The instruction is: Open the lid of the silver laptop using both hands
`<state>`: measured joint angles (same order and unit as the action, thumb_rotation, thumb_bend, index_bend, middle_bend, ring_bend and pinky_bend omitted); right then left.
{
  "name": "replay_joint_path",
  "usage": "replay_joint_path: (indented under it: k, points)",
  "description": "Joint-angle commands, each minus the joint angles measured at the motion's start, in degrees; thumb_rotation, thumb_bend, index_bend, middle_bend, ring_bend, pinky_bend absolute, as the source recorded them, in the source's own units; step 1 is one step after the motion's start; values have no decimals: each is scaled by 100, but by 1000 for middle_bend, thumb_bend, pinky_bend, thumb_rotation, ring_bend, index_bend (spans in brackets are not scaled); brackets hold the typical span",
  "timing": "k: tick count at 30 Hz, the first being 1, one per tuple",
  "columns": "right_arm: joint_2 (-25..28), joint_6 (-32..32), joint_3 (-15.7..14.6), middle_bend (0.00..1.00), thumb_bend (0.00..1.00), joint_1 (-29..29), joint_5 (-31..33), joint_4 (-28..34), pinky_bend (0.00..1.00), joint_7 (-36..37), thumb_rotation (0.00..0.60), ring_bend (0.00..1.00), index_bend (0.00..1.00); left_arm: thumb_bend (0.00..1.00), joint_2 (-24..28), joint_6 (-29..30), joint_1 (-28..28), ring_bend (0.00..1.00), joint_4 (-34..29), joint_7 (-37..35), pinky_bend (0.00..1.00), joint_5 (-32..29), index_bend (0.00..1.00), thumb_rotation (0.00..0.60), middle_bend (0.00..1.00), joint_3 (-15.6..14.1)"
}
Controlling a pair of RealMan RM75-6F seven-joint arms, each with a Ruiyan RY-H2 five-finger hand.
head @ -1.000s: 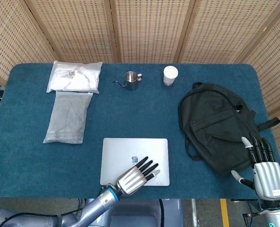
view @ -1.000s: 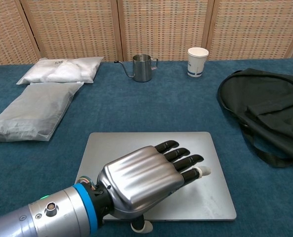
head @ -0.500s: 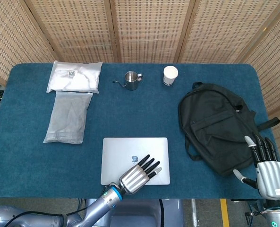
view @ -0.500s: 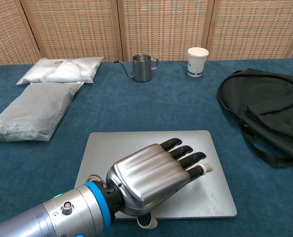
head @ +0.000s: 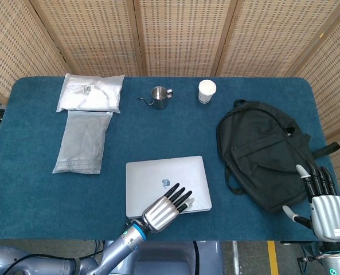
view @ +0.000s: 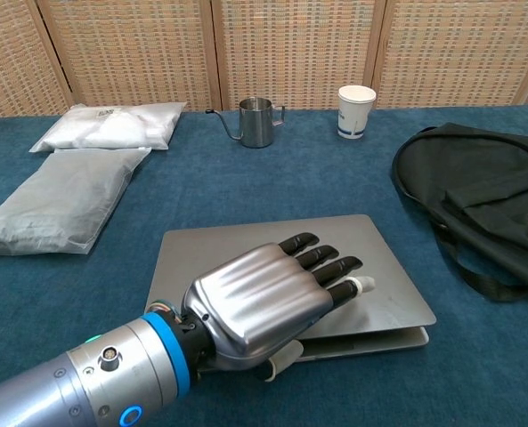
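Barely underway, I am prying the silver laptop (view: 281,267) lid up a crack with my left robot hand (view: 264,302) gripping its near edge, while my right robot hand (head: 324,203), fingers spread and empty, is hovering well off beside it, not yet helping.

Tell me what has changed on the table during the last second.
The silver laptop's lid has lifted at its front edge, leaving a gap above the base. The left robot hand raised it, fingers on top, thumb under the edge. The right robot hand remains open beside the black backpack. Everything else stayed.
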<state>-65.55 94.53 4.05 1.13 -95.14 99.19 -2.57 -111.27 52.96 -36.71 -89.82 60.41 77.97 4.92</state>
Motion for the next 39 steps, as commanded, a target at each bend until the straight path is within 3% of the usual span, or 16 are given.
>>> replay_joint_path:
  k: [1,13,18,23,39]
  points:
    - [-6,-1,-5,0,27,0,-4,0,0,-7,600,0,19,513,56,88,-32,0,-37,-12,0,4,0,600,0,20]
    - [-14,-5,-20,0,28,7,-28,6,0,-14,600,0,19,520,116,743,-118,0,-79,-36,0,80,0,600,0,378]
    - [-23,-18,-37,0,28,16,-57,16,0,-30,600,0,19,533,55,1170,-183,0,-52,-338,0,178,0,600,0,833]
    - [-46,-54,-49,0,28,35,-74,18,0,-80,600,0,19,538,-73,1196,-261,0,296,-456,0,-270,0,600,0,1227]
    - [-113,-206,-108,0,51,117,-136,-11,0,-131,600,0,23,538,-240,1108,-631,0,1174,-816,0,-779,0,600,0,1381]
